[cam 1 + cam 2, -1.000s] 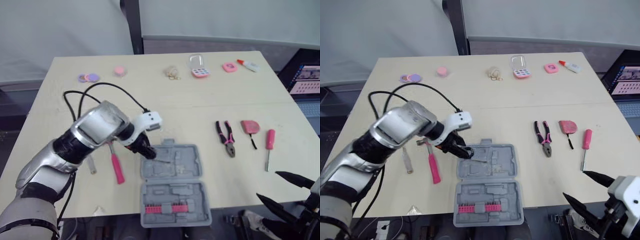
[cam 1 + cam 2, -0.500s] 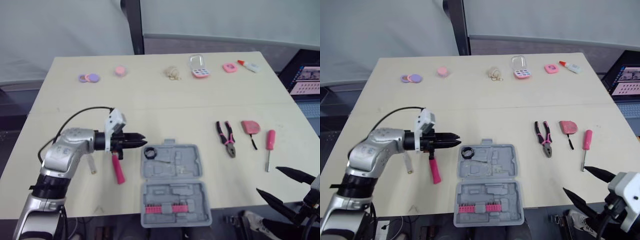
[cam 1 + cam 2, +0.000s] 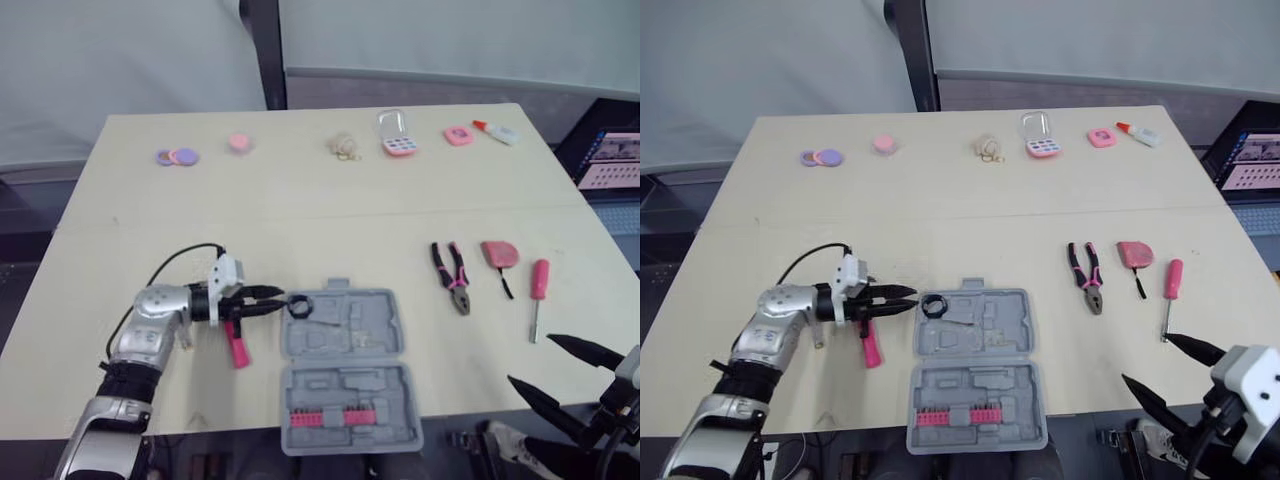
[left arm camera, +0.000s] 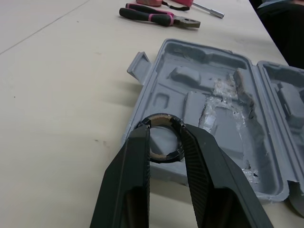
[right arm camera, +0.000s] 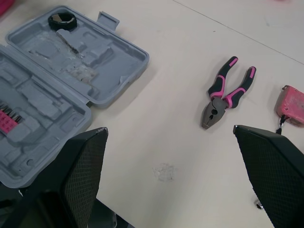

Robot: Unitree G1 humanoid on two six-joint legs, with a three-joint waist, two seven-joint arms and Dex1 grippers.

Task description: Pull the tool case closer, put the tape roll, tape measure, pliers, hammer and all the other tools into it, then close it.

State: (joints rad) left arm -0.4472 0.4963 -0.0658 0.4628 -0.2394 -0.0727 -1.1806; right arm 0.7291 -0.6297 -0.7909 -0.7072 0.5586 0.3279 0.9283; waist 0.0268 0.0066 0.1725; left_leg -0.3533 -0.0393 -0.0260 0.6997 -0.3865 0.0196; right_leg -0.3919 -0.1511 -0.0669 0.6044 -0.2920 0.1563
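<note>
The tool case [image 3: 370, 330] is lying open on the bench [image 3: 330, 210] by the near edge; its two grey halves are running one behind the other from far to near, with the latch tab pointing away from the robot; the nearer half appears to be overhanging the edge. A row of pink bits [image 3: 335, 417] is sitting in the nearer half; the black tape roll [image 3: 299, 306] is lying flat in the far half's left corner.

The left hand [image 3: 280, 298] is lying low just left of the case, pointing rightward at the roll, its fingers narrowly parted; whether the tips are touching the roll's rim is unclear. The hammer [image 3: 237, 345] is lying beneath that hand, just beside the case, its pink handle pointing near.

Well right of the case, the pliers [image 3: 452, 277] are lying with their nose toward the robot; the tape measure [image 3: 500, 253] and the screwdriver [image 3: 538, 290], its shaft pointing near, are lying further right. The right hand [image 3: 532, 362] is hanging wide apart off the near right corner, gripping nothing.
</note>
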